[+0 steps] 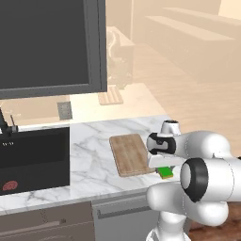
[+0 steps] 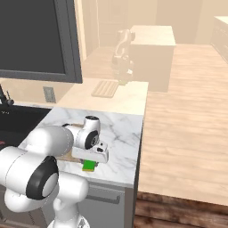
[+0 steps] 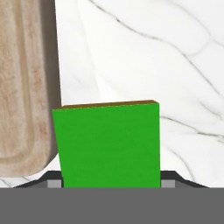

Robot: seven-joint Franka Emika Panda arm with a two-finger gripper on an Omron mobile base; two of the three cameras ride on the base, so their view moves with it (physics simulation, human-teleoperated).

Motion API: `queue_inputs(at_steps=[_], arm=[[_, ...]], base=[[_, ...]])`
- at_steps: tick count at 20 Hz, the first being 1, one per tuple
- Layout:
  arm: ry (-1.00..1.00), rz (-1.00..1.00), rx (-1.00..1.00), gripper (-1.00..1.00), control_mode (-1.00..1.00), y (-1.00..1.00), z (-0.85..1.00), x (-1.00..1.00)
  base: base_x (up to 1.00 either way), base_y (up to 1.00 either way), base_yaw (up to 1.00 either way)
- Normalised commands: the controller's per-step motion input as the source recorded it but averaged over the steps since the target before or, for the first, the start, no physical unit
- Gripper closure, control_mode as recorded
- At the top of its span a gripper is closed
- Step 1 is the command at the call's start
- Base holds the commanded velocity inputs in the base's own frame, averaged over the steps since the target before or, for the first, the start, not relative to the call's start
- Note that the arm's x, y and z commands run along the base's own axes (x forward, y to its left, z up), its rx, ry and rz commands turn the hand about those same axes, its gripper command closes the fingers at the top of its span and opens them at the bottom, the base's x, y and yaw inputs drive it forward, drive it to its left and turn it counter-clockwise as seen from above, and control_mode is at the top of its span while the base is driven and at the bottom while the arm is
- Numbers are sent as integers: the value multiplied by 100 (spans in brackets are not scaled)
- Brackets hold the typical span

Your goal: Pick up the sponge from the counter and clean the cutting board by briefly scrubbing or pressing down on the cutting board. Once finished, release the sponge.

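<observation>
Nearest the lens in the hand view is the sponge [image 3: 108,145], a bright green block filling the lower middle of the frame, with the dark finger tips showing at its left and right lower corners. The claw [image 3: 111,183] has closed on the sponge: a finger sits against each side of it and the block is squarely between them. A thin yellowish edge shows along the sponge's far side.

Outward from the claw, the sponge rests on or just above the counter [image 3: 175,65], white marble with grey veins that takes up the upper right of the hand view. To the left, running up the left edge of that frame, lies the cutting board [image 3: 24,87], its rounded near corner just beside the sponge's lower left. The board's long side runs up the frame, parallel to the sponge's side.

In the left base view the sponge [image 1: 165,172] peeks out green under the white hand at centre right, and the cutting board [image 1: 130,153] lies just to its left. In the right base view the sponge [image 2: 90,166] sits at lower centre, the board mostly hidden behind the arm.

So the board lies directly to the left of the claw in the hand view; the coming move looks like a lift and a short sideways carry onto the wood.
</observation>
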Motion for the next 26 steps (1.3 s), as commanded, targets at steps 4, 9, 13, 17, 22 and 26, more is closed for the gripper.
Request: queue_inputs(at_steps=[4,9,13,17,22,26], arm=[[0,0,0,100,-100,0,0,0],[0,0,0,100,-100,0,0,0],[0,0,0,100,-100,0,0,0],[0,0,0,100,-100,0,17,0],[0,0,0,100,-100,0,37,0],[0,0,0,100,-100,0,33,0]], base=[[0,0,0],[0,0,0],[0,0,0],[0,0,0],[0,0,0],[0,0,0]])
